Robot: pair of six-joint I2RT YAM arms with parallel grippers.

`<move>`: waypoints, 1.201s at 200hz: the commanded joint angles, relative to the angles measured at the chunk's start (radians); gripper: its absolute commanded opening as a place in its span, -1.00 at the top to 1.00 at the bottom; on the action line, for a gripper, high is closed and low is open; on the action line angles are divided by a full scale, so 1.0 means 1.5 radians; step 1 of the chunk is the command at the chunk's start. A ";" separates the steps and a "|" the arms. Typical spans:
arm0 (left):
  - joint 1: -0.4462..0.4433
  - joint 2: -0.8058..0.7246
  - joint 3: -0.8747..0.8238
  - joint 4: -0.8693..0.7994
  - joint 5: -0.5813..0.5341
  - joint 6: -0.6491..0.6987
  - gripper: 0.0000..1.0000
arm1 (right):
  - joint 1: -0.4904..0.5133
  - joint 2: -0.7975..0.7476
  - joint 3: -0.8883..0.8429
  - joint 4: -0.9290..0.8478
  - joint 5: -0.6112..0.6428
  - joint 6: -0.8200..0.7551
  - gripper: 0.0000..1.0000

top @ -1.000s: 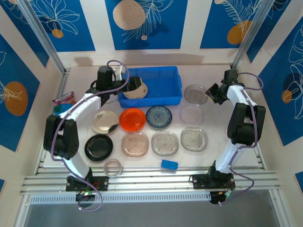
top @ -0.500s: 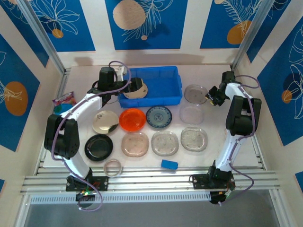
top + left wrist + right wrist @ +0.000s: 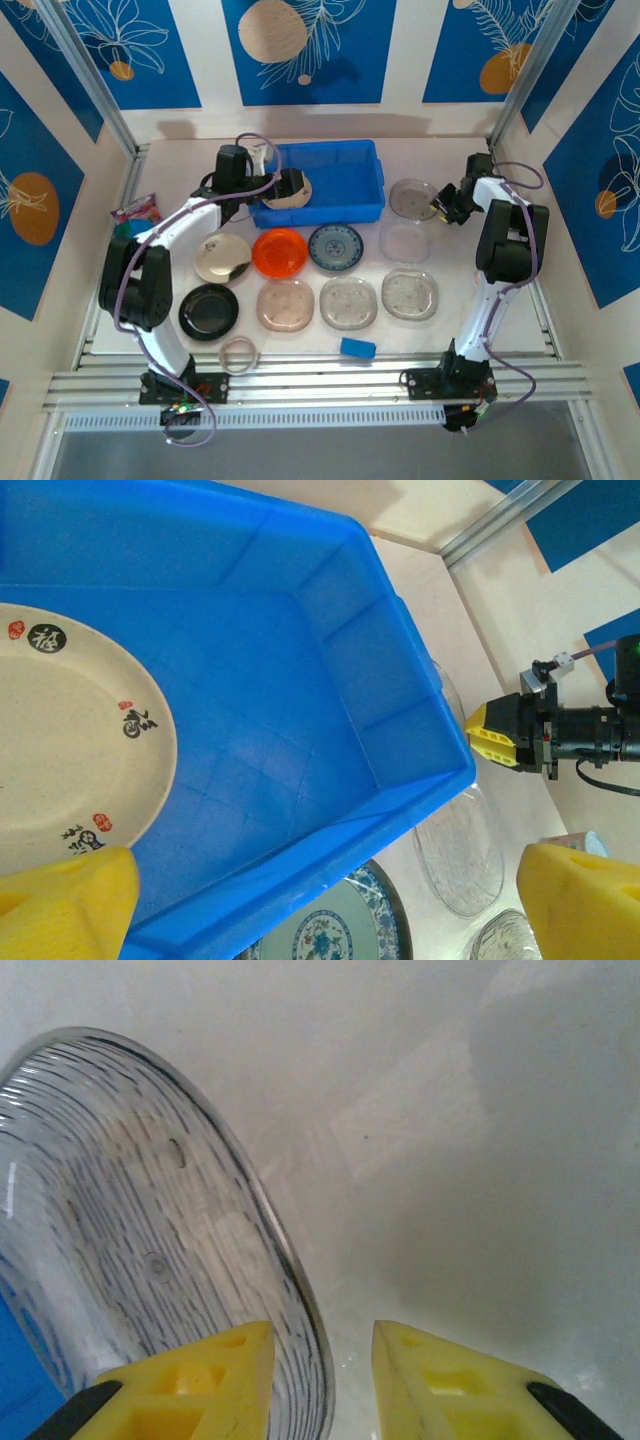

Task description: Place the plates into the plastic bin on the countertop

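Plastic bin is sitting at 12 o'clock on the countertop, w/ the beige plate inside at its 9 o'clock end, printed marks facing up. Left gripper is hovering over that end, fingers spread wide, carrying nothing.

At the bin's 3 o'clock, the smoky plate is lying on the counter, and the right gripper is at its 3 o'clock edge. Wrist cam: jaws are standing part-way apart, straddling the rim, w/ a gap showing either side, so no pinch.

Rest of the plates are waiting at the bin's 6 o'clock. Mid row: cream plate, orange plate, blue-white plate, clear plate. Near row: black plate, then three translucent plates. A thin ring and a blue block are lying nearest the rails.
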 commanded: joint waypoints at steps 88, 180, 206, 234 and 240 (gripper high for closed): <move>-0.015 0.036 0.030 -0.002 0.009 -0.006 -0.92 | 0.014 0.033 0.011 0.012 -0.023 0.023 0.75; -0.018 0.031 0.044 -0.046 0.011 0.017 -0.94 | 0.014 -0.040 0.026 -0.005 0.033 0.030 1.00; -0.018 0.027 0.047 -0.051 0.015 0.017 -0.94 | 0.023 -0.130 0.002 -0.009 0.086 0.031 1.00; -0.019 0.015 0.043 -0.050 0.009 0.013 -0.93 | 0.051 -0.243 -0.045 -0.003 0.146 0.023 1.00; -0.020 0.011 0.040 -0.049 0.007 0.011 -0.93 | 0.059 -0.264 -0.054 -0.003 0.153 0.017 1.00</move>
